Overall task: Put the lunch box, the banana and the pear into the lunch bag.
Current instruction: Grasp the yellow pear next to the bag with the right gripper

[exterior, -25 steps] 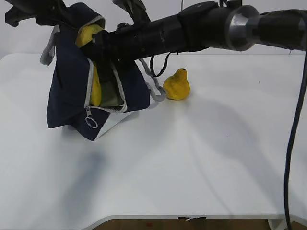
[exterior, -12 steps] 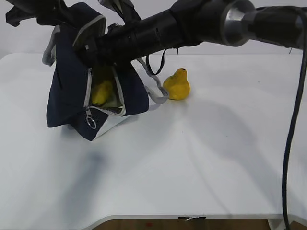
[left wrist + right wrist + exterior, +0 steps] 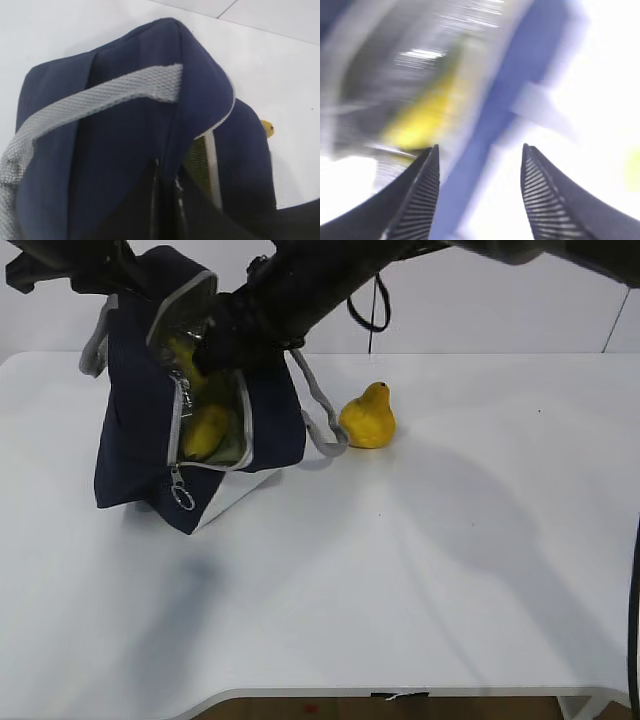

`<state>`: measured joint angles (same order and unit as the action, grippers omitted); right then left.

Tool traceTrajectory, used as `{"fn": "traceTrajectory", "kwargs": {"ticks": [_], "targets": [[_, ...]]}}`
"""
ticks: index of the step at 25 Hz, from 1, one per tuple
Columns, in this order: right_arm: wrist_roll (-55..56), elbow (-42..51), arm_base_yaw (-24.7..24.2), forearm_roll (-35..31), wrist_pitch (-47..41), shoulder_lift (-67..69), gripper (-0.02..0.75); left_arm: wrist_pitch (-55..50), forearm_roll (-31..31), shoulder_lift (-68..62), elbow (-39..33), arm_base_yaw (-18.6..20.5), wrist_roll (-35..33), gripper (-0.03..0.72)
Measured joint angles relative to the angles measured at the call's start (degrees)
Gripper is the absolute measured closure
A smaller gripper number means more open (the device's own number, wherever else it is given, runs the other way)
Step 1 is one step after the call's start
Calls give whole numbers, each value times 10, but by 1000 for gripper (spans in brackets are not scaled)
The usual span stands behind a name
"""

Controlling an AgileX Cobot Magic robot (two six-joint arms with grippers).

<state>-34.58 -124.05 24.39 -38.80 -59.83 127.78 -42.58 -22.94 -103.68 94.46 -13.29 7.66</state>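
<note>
Exterior view: the lumpy golden-yellow pear (image 3: 368, 418) sits on the white worktop (image 3: 420, 570) beside the navy fabric lunch bag (image 3: 135, 440). Your right claw (image 3: 479, 192) gapes empty; left claw pinches the bag. Grasp the smooth, firm pear's round base

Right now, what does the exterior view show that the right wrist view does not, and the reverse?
Only the exterior view shows the pear standing on the table beside the lunch bag, whose grey strap hangs toward it. Only the right wrist view shows the right gripper with its ribbed fingers apart and nothing between them. Both show the banana yellow inside the bag's opening, though the wrist picture is blurred.
</note>
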Motion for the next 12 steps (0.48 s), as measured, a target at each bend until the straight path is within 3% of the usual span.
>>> {"fn": "traceTrajectory", "kwargs": {"ticks": [9,12], "targets": [[226,-89,-10,255,-106,-18,318,0,28,0,0,0,0,694],[291,-92,-28,312,-114,-19,318,0,39,0,0,0,0,694]]}}
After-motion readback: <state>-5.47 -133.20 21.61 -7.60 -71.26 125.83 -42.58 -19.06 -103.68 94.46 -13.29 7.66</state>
